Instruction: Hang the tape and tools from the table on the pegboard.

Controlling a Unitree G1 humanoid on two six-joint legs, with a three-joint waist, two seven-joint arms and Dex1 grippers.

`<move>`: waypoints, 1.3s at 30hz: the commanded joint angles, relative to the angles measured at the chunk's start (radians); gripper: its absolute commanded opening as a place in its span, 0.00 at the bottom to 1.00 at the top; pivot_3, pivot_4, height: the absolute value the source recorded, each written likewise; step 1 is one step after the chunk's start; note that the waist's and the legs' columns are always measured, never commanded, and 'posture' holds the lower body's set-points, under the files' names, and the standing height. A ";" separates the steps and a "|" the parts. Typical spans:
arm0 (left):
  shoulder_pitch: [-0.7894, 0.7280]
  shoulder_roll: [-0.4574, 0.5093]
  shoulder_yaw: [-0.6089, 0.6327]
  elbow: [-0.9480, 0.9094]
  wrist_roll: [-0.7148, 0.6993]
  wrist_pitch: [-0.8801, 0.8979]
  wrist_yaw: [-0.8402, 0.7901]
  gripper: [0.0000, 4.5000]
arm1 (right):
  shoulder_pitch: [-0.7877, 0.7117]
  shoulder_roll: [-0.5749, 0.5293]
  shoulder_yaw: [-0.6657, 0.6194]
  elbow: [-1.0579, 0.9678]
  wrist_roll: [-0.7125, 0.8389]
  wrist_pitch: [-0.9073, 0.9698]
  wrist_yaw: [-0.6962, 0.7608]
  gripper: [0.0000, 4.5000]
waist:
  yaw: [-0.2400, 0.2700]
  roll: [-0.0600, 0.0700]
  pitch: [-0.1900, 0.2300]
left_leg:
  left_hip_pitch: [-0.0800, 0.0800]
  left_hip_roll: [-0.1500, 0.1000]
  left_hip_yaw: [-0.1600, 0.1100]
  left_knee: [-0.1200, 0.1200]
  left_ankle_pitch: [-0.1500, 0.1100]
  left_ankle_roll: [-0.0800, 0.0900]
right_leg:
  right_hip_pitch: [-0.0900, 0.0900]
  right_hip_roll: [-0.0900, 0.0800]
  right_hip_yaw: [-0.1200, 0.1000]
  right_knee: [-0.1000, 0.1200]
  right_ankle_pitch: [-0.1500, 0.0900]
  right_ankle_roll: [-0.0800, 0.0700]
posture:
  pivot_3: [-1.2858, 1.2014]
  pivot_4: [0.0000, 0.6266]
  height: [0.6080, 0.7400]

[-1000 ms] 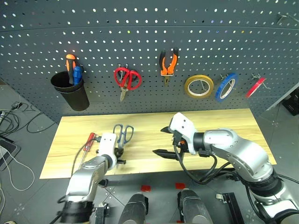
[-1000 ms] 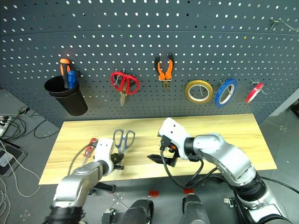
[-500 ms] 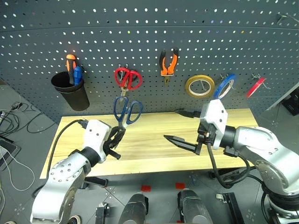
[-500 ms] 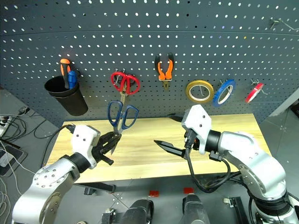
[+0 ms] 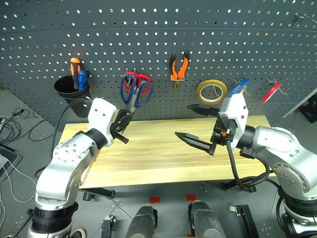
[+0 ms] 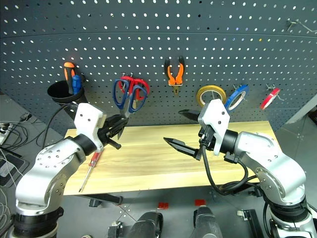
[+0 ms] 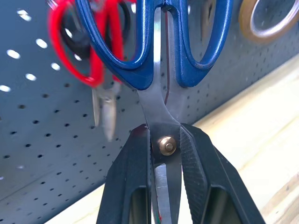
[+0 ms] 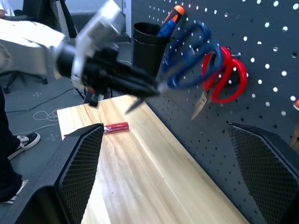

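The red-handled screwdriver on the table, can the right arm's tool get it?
Probably yes: the right tool hangs open and empty, and the slim red-handled screwdriver lies uncovered on the yellow wooden table, though across near the left arm.

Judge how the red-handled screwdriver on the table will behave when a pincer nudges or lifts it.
The screwdriver has a slim, seemingly round shaft and handle, so it would probably roll on the smooth table if nudged sideways. It looks rigid and light. The thin shaft may slip or pivot in a grip; the thicker handle seems safer.

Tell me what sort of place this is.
Most likely a workshop or a robot test bench: a perforated pegboard carries hung pliers, red-handled scissors and tape rolls, above a wooden table, with loose cables on the floor.
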 commanded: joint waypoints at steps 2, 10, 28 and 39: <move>-0.072 0.005 -0.047 0.064 0.059 -0.066 0.004 0.13 | -0.041 0.009 0.002 -0.005 0.007 -0.026 -0.009 1.00 | 0.001 0.000 0.000 | 0.000 0.000 0.000 0.000 0.000 0.000 | 0.000 0.000 0.000 0.000 0.000 0.000 | 0.50 0.33 1.00; -0.104 -0.036 -0.052 0.131 0.095 -0.073 0.042 0.13 | -0.049 0.016 0.014 0.011 -0.001 -0.050 -0.004 1.00 | 0.000 0.000 0.000 | 0.000 0.000 0.000 0.000 0.000 0.000 | 0.000 0.000 0.000 0.000 0.000 0.000 | 0.50 0.34 1.00; 0.190 -0.020 0.193 0.242 0.017 -0.145 -0.012 0.82 | -0.018 0.147 0.249 0.023 -0.067 0.188 -0.227 1.00 | -0.002 0.000 0.014 | 0.001 0.001 0.000 0.000 -0.001 0.003 | -0.001 0.000 0.000 0.003 0.000 0.000 | 0.52 0.46 1.00; 0.120 0.135 0.234 0.627 -0.064 -0.128 -0.247 0.82 | -0.175 0.417 0.344 0.097 -0.092 0.488 -0.409 1.00 | -0.005 0.000 0.070 | 0.000 0.001 -0.003 0.000 -0.002 0.004 | -0.004 -0.001 -0.002 0.005 0.000 -0.001 | 0.52 0.59 1.00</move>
